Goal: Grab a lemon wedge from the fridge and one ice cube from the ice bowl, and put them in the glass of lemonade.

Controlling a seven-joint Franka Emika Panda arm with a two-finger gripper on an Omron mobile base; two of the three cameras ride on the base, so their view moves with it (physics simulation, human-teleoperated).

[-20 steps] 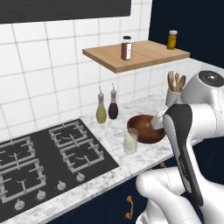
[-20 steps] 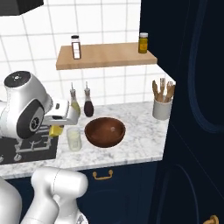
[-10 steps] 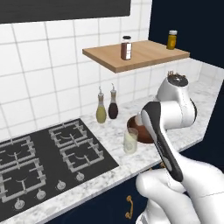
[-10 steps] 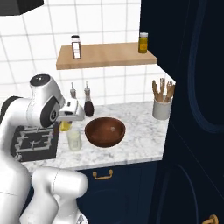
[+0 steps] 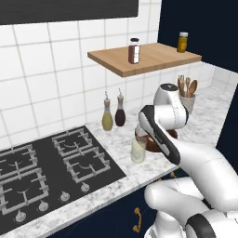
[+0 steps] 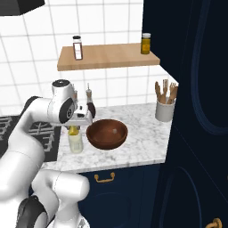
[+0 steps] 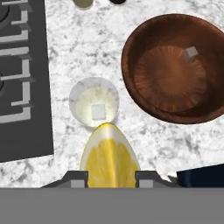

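My gripper [image 7: 111,177] is shut on the lemon wedge [image 7: 109,157], a bright yellow slice held between the two fingertips. It hangs just above the glass of lemonade [image 7: 94,103], a clear tumbler with a small white cube floating in the pale liquid. In the right base view the gripper [image 6: 75,127] hovers over the glass [image 6: 75,141], with the ice bowl [image 6: 107,133] to its right. The dark reddish-brown ice bowl [image 7: 144,48] holds one ice cube [image 7: 191,52]. The glass [image 5: 137,151] stands near the counter's front edge. The fridge is out of view.
A black gas cooktop [image 5: 42,167] lies left of the glass. Two bottles [image 5: 114,116] stand by the tiled wall. A grey utensil holder [image 6: 164,111] sits at the right of the counter, beside tall navy cabinets [image 6: 191,111]. A wooden shelf [image 6: 107,55] with jars hangs above.
The arm has reached forward to above the glass, carrying the lemon wedge with it. The gripper stays shut on the wedge.
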